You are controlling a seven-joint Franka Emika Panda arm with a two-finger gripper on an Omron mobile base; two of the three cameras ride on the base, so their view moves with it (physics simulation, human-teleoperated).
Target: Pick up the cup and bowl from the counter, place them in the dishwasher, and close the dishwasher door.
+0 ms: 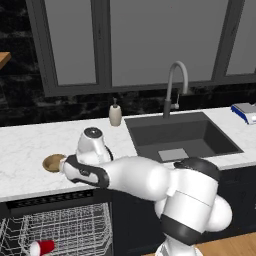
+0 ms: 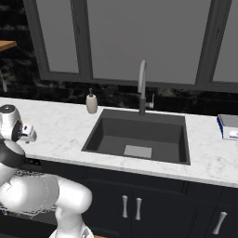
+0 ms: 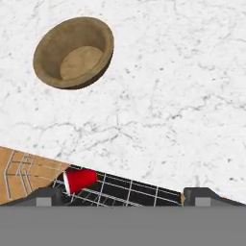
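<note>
The tan bowl (image 3: 73, 53) sits upright on the white marble counter (image 3: 168, 96), up and to the left of my gripper (image 3: 125, 197). The gripper hovers over the counter's front edge, open, with nothing between its fingertips (image 3: 48, 196). In the left base view the bowl (image 1: 52, 162) rests near the counter's front edge, just left of my hand. The red cup (image 1: 42, 247) lies on its side in the white wire rack of the dishwasher (image 1: 65, 227) below the counter (image 1: 30, 140). It also appears in the hand view, cup (image 3: 80, 179). The dishwasher door is folded down open beneath the rack.
A dark inset sink (image 1: 180, 137) with a tall grey faucet (image 1: 175, 85) lies to the right. A beige soap dispenser (image 1: 115, 114) stands at the back of the counter. A blue and white object (image 1: 245, 112) sits at the far right. Dark cabinets (image 2: 139, 204) run under the sink.
</note>
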